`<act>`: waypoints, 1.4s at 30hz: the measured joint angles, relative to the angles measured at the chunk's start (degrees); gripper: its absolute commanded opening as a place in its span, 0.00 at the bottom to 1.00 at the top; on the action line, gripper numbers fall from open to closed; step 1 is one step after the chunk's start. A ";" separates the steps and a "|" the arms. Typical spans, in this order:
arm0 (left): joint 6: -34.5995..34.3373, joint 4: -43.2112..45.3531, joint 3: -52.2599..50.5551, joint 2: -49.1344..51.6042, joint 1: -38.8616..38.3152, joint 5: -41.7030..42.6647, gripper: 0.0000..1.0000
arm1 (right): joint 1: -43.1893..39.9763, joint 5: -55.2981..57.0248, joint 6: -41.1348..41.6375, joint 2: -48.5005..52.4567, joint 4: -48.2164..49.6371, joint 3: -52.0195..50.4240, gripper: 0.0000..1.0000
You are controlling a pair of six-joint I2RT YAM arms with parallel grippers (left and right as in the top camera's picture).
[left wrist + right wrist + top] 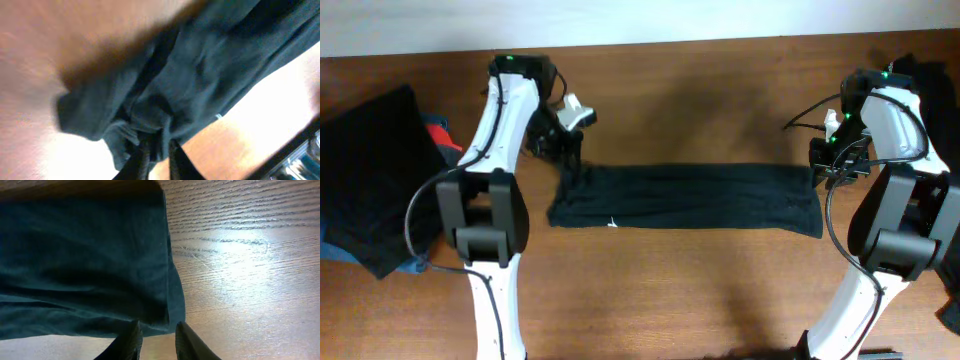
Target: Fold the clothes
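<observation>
A black shirt [690, 195] lies folded into a long strip across the middle of the table, with a small white mark [612, 222] on its near edge. My left gripper [565, 152] is at the strip's far-left corner. In the left wrist view that gripper [159, 157] is closing, empty, above a bunched fold of the shirt [200, 75]. My right gripper [825, 165] hovers at the strip's right end. In the right wrist view its [157, 332] fingers stand apart with bare wood between them, and the shirt's [85, 255] hem lies just past the tips.
A pile of black clothes [370, 170] sits at the left edge over red and blue fabric [440, 135]. More dark fabric [932, 75] lies at the far right behind the right arm. The wooden table [700, 290] runs along the front.
</observation>
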 measured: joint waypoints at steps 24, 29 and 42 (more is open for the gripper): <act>-6.10 20.52 -16.72 -5.07 -7.43 32.22 0.00 | 0.00 0.00 0.02 0.00 -1.09 0.00 0.28; -7.61 25.86 -24.57 -5.05 -7.39 32.94 0.00 | 0.00 0.00 0.02 0.00 -1.11 0.00 0.28; -8.04 28.06 -30.53 -5.05 -6.08 24.50 0.00 | 0.00 0.00 0.00 0.00 -1.31 0.00 0.28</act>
